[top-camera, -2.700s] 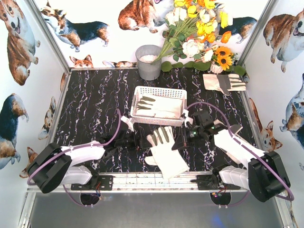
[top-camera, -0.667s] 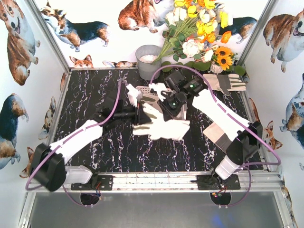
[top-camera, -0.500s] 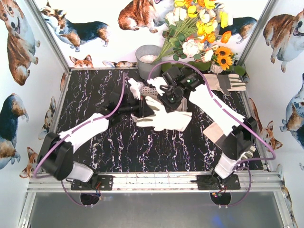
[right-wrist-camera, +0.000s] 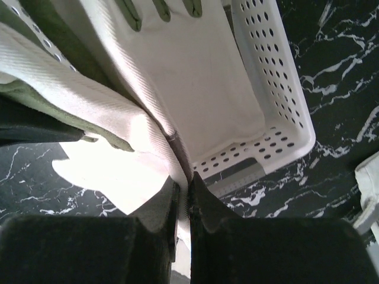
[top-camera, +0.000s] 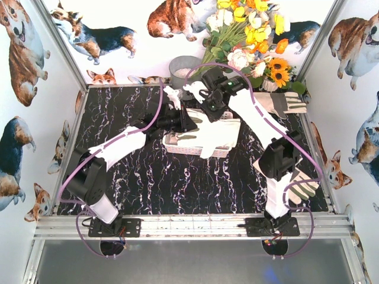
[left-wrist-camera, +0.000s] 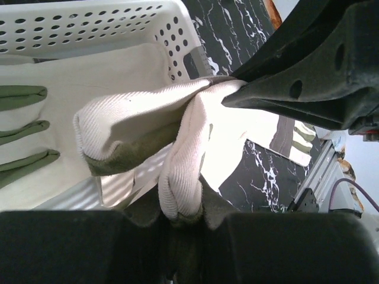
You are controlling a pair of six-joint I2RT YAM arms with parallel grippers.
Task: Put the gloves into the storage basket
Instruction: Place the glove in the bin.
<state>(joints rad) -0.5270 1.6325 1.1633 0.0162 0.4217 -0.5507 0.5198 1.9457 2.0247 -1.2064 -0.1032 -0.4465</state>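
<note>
Hanging over the single storage basket (top-camera: 192, 150), the held glove (top-camera: 218, 135) is pinched by both left gripper (left-wrist-camera: 180, 216) and right gripper (right-wrist-camera: 183, 198), jaws narrowed onto its fabric. Four gloves show: the second glove (right-wrist-camera: 195, 77) lies inside the basket, the third glove (top-camera: 283, 103) by the flowers (top-camera: 249, 35), the fourth glove (top-camera: 303, 188) near the right arm (top-camera: 277, 161).

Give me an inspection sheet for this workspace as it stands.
Surface: black marbled table.
Job's things: storage basket holds one lying glove; held glove drapes past its near rim; back-right glove and front-right glove lie outside it.
Clutter: grey bucket and flowers at the back.
Grippers: left gripper and right gripper both shut on the held glove.
Cables: purple cable arcs over each arm; no snag seen.
Surroundings: corgi-print walls.
</note>
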